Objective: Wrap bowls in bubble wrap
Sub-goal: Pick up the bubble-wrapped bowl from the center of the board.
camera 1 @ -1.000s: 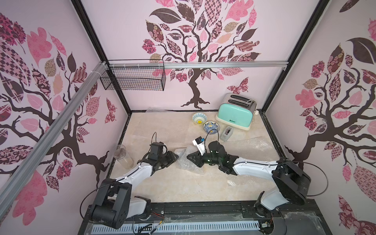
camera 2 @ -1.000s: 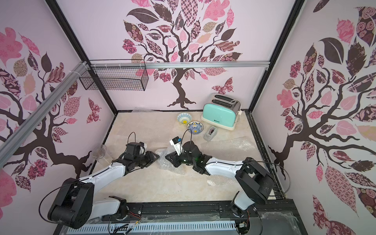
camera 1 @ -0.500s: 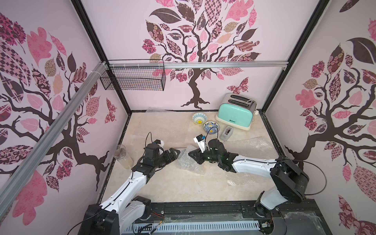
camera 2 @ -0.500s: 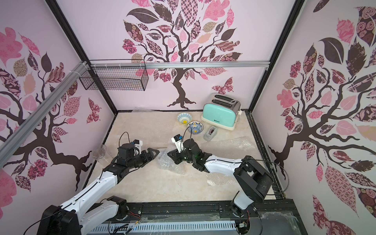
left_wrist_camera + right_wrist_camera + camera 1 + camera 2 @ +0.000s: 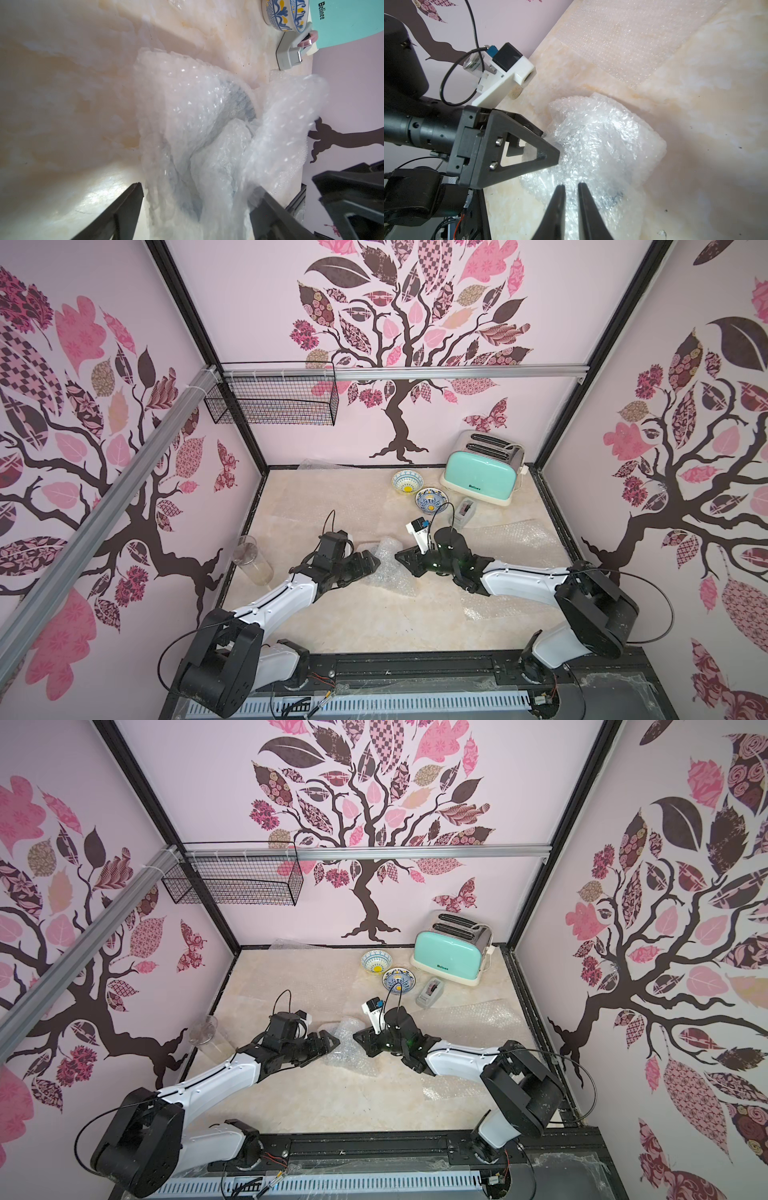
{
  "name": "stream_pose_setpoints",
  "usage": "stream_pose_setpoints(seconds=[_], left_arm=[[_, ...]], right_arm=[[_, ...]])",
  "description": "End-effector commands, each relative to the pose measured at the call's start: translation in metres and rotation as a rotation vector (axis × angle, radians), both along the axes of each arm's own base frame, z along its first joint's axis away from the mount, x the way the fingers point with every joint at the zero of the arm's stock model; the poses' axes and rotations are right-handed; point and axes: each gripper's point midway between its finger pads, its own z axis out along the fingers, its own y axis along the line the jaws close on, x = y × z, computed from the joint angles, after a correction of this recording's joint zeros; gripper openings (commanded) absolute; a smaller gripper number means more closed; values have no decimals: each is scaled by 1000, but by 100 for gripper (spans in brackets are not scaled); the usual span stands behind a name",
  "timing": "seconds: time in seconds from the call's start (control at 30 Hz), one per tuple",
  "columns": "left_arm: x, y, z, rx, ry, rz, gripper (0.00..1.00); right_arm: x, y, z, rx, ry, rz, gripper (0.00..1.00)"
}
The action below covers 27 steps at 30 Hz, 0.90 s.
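1. The bubble wrap bundle point(image 5: 390, 572) sits in the middle of the counter point(image 5: 332, 626), between the 2 claws.
2. A blue-grey round shape point(image 5: 245, 101) shows through the wrap. I think it is 1 bowl, tucked inside so it cannot chip.
3. The left claw point(image 5: 197, 186) is wide open. Its 2 fingers stand on each side of a loose flap, so I think it is ready to grab.
4. The right claw point(image 5: 571, 185) is almost closed, with nothing between its tips. I think it waits beside the bundle.
5. 2 more bowls, the pale bowl point(image 5: 407, 482) and the blue bowl point(image 5: 432, 501), sit near the back edge beside the toaster point(image 5: 482, 477). Both are bare and have nothing in them.
6. A flat sheet point(image 5: 519, 535) of bubble wrap lies near the right edge, handy for those bowls.
7. The tape holder point(image 5: 464, 512) sits just beside the blue bowl.
8. The glass point(image 5: 251, 560) stands at the left edge and looks empty. I see nothing in the wire basket point(image 5: 274, 400) on the wall.
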Motion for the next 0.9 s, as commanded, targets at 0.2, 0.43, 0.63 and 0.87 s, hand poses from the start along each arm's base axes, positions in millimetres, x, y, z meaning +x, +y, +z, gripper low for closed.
stream_pose_setpoints(seconds=[0.2, 0.43, 0.63, 0.87], left_arm=[[-4, -3, 15, -27, -14, -17, 91], [-27, -6, 15, -82, 31, -23, 94], [-30, -10, 4, -79, 58, -26, 98], [-21, -19, 8, -120, 50, -12, 98]], right_arm=[[1, 3, 8, 17, -18, 7, 17], [0, 3, 10, 17, -24, 11, 17], [-1, 3, 10, 17, -21, 15, 17], [-1, 1, 8, 11, -21, 13, 17]])
